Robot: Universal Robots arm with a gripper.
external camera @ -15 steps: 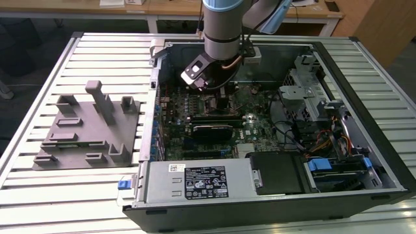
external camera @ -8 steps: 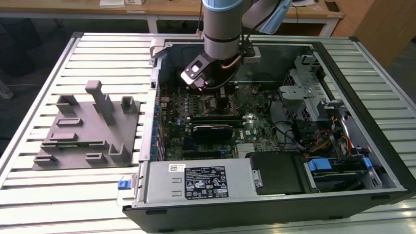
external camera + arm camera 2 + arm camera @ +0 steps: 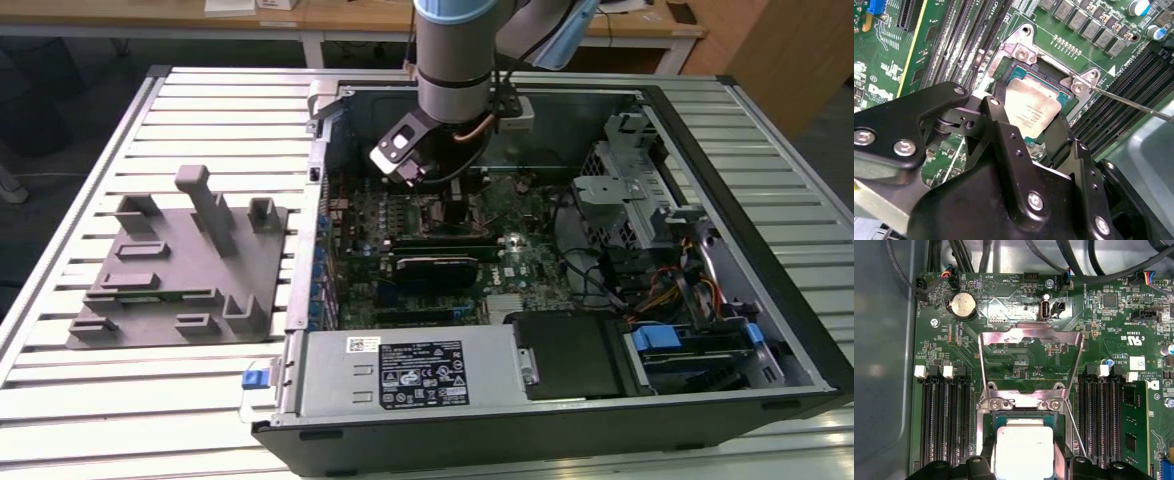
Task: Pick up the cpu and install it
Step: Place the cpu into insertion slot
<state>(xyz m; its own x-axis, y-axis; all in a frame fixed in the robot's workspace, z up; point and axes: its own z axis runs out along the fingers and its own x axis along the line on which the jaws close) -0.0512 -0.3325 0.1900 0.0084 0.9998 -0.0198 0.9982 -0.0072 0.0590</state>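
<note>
Cpu (image 3: 1033, 111): we are holding it over the socket (image 3: 1051, 75), gripper (image 3: 1028, 120) jaws pinching its opposite edges; judging it light, rigid, fragile.

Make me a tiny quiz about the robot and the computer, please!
1. True or false: the shiny hinged metal frame is flipped open.
2. Where is the silvery square cpu chip? A: on the grey plastic block. B: over the green motherboard, right at the black tool. C: on the slatted table.
3. How many round silver coin batteries can you count in the first wrist view?
Key: 1 true; 2 B; 3 one.
</note>
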